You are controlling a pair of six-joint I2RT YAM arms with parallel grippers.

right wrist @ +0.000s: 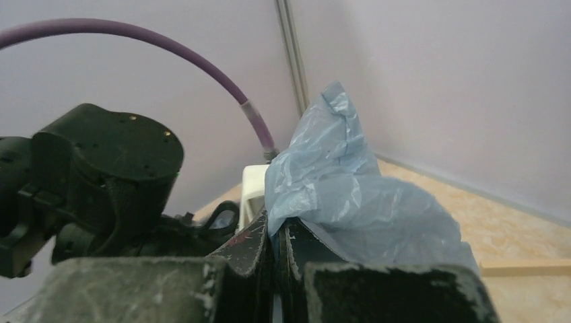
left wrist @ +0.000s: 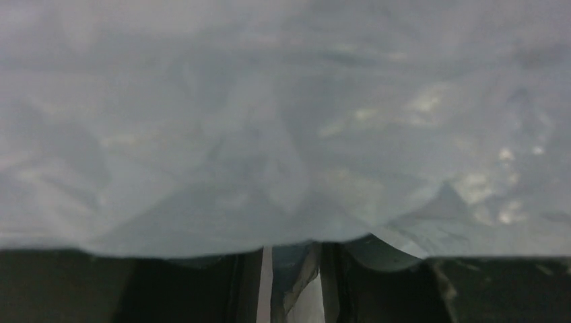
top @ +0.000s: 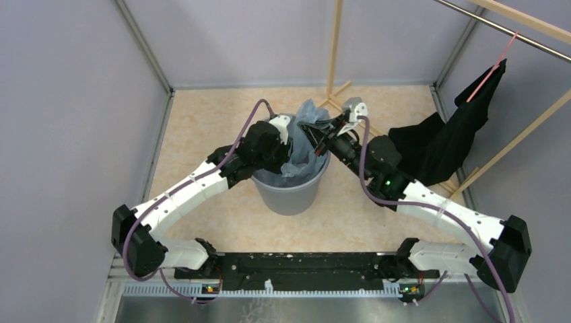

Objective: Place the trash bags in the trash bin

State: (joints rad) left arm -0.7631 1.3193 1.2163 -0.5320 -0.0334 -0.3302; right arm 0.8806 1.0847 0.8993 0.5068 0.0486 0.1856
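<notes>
Light-blue plastic film, thin and wrinkled, is the thing to watch. The trash bag [top: 308,116] sits partly inside the trash bin [top: 289,195], with most of it down in the opening and one crumpled peak standing above the far rim. The bin stands upright in the middle of the table [top: 202,134], between the two arms.

In my judgement the step in hand is to push the bag down into the bin. The task looks well advanced but not finished, because that peak is outside. To do it well, the two grippers should work on separate parts of the film and move slowly. The film is floppy and looks wider than the bin, so a fast pull may drag it out or tip the light bin. Pressing down near the rim, not in the centre, should help the film to stay.

The right gripper [right wrist: 276,232] is clamped on the bag: in its wrist view the fingers [right wrist: 250,250] stand together and the film comes out from between them. The left gripper [left wrist: 291,259] is at the near-left side of the bin's opening, and film fills nearly all of its wrist view. A narrow gap shows between its fingers and film lies in that gap, but I cannot tell if it is pinched or only touching.

Well apart, at the right, a black garment [top: 444,141] hangs on a wooden rack [top: 333,54].
</notes>
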